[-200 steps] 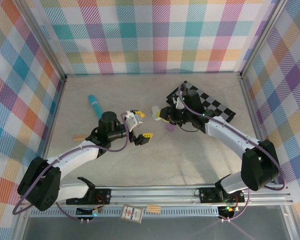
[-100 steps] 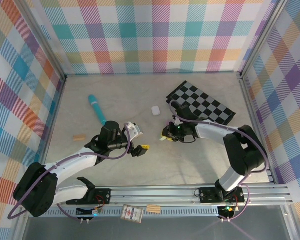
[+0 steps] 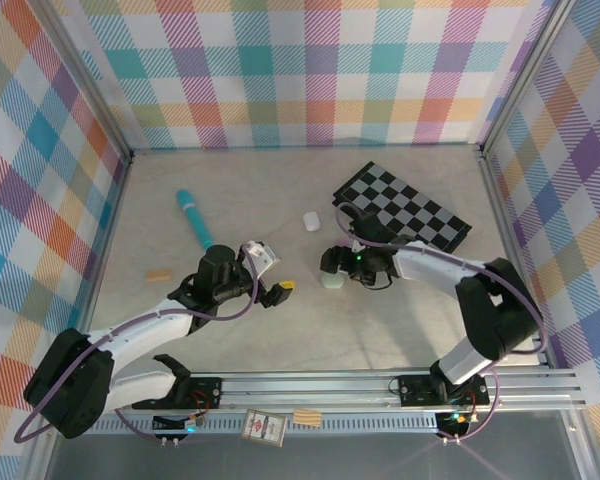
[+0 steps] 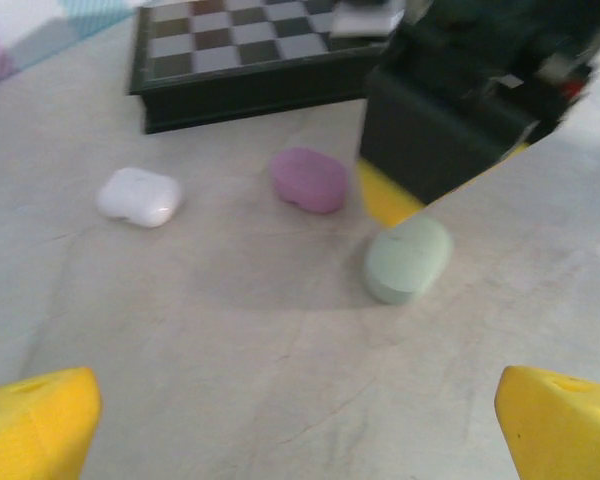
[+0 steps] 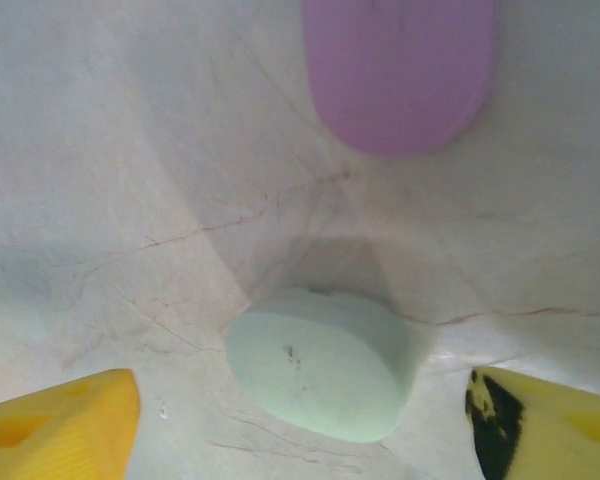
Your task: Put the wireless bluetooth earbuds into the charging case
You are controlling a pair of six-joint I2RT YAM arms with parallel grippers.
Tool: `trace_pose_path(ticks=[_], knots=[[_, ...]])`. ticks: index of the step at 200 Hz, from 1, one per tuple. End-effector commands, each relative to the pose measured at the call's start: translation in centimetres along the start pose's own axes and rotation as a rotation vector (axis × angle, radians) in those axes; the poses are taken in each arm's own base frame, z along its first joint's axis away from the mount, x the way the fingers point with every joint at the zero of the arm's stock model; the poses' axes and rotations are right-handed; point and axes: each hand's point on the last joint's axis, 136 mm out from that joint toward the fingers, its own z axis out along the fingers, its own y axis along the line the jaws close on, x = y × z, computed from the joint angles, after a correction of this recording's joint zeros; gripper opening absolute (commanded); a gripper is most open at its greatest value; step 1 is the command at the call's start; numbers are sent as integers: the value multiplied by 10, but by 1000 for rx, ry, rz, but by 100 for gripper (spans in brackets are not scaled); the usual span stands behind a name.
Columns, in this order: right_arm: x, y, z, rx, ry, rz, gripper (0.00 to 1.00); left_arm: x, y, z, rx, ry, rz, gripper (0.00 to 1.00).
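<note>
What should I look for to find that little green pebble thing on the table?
Start at the black-and-white checkerboard toward the back right. Off its left corner lie three smooth pebble-shaped cases. Yours is the mint-green case, front-most of the three; its neighbours are a lilac case and a white case.

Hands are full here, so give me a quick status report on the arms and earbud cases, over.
Left gripper open, hovering clear. Right gripper open, straddling mint case, closed, flat on table. Lilac case just beyond; nothing blocking.
</note>
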Motion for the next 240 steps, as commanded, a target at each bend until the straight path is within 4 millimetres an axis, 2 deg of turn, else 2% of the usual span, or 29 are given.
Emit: trace_pose_path(ticks=[1, 13, 39, 69, 98, 125, 145, 150, 158, 186, 240], knots=[[-31, -12, -39, 152, -170, -159, 97, -12, 46, -18, -241, -61, -48, 100], [-48, -18, -58, 216, -274, -227, 100, -5, 69, -30, -354, -48, -77, 100], [-89, -34, -99, 359, -566, -385, 99, 17, 115, -61, -580, -55, -159, 100], [-111, -70, -120, 483, -779, -478, 99, 48, 153, -82, -754, -38, -218, 100], [-114, -110, -113, 511, -852, -497, 99, 76, 172, -77, -784, -15, -284, 100], [-118, -140, -114, 443, -901, -423, 99, 75, 195, -72, -814, -47, -321, 100], [-129, -154, -113, 418, -941, -392, 99, 76, 207, -62, -794, -50, -393, 100], [-132, -157, -112, 417, -946, -388, 99, 75, 209, -60, -794, -72, -389, 100], [-134, -161, -107, 405, -940, -379, 99, 85, 212, -55, -798, -42, -407, 100], [-139, -176, -86, 350, -894, -347, 99, 102, 219, -42, -783, -3, -432, 100], [-141, -180, -87, 319, -888, -325, 99, 107, 228, -45, -790, 1, -484, 100]])
